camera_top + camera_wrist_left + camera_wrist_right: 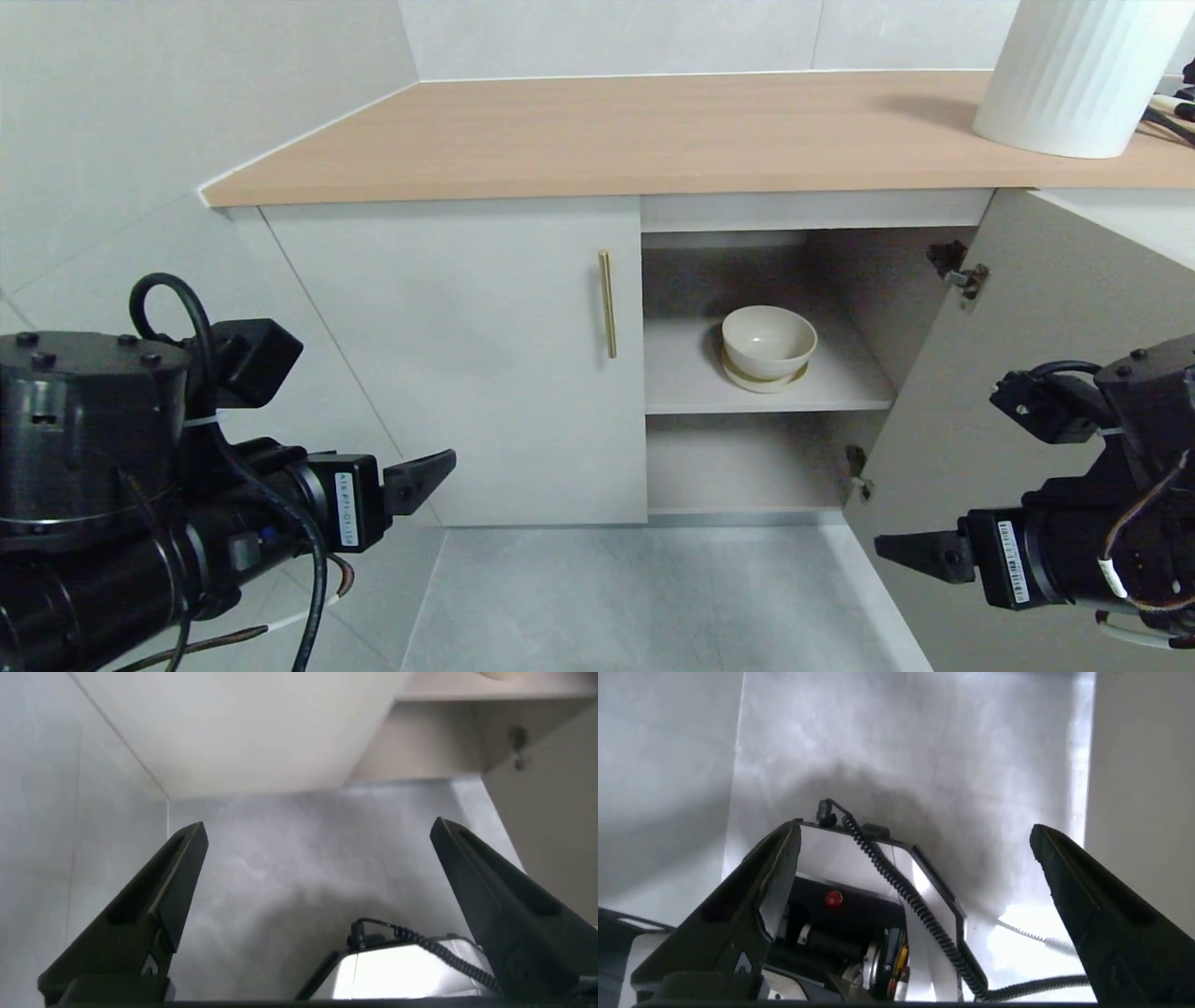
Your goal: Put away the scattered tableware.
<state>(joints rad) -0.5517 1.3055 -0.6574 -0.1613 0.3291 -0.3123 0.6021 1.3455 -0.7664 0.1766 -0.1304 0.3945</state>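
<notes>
A cream bowl [768,342] rests on a cream plate [764,377] on the middle shelf [681,373] of the cabinet, whose right door [1036,392] stands swung open. My left gripper [439,471] hangs low at the left, in front of the closed left door [457,355], open and empty; its wide-apart fingers [154,910] frame grey floor. My right gripper [901,549] sits low at the right, beside the open door, also open with nothing between its fingers [747,905].
A wooden countertop [635,131] tops the cabinet, with a white ribbed container [1083,70] at its far right. The left door carries a brass handle [607,303]. Tiled wall closes off the left side. Grey floor [644,597] lies before the cabinet.
</notes>
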